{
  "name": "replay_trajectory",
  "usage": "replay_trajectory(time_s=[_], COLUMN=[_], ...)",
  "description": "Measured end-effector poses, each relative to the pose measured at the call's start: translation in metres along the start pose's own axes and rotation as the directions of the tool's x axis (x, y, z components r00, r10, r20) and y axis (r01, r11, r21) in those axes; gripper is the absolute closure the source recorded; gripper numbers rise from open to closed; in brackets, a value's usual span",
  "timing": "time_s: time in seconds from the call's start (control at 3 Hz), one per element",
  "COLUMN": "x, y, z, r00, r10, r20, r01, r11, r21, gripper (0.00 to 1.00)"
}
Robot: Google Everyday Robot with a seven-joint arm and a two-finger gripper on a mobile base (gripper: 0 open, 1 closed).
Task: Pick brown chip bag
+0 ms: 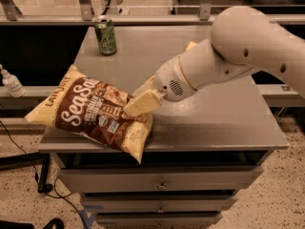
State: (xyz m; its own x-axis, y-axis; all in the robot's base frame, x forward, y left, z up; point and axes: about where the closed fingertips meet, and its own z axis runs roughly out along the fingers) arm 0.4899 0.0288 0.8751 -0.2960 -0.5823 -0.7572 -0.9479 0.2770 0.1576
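The brown chip bag point(88, 111) lies tilted at the front left of the grey table point(214, 123), its left end hanging past the table's edge. It has a brown centre with white "Sea Salt" lettering and pale yellow edges. My gripper point(138, 104) comes in from the right on the white arm point(228, 56) and sits at the bag's right upper edge. Its pale fingers point(145, 101) are closed on the bag's crinkled edge, and the bag's right side is raised a little.
A green drink can point(105, 35) stands at the table's back left. A corner of a yellow sponge point(191, 45) shows behind the arm. A small bottle point(10, 82) stands on a ledge at far left. Drawers sit under the tabletop.
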Motion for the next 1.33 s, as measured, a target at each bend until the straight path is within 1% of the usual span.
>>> replay_trajectory(time_s=[0.33, 0.67, 1.0, 1.33], x=[-0.008, -0.020, -0.043, -0.069], y=[-0.018, -0.042, -0.060, -0.066], z=[-0.023, -0.058, -0.101, -0.147], r00=[1.000, 1.000, 1.000, 0.998], r10=[-0.008, -0.014, -0.018, 0.000], r20=[-0.013, -0.016, 0.006, 0.059], r01=[0.008, 0.016, 0.017, -0.012], r11=[0.9986, 0.9930, 0.9851, 0.9764], r21=[0.051, 0.117, 0.171, 0.216], gripper=[1.00, 1.00, 1.00, 1.00])
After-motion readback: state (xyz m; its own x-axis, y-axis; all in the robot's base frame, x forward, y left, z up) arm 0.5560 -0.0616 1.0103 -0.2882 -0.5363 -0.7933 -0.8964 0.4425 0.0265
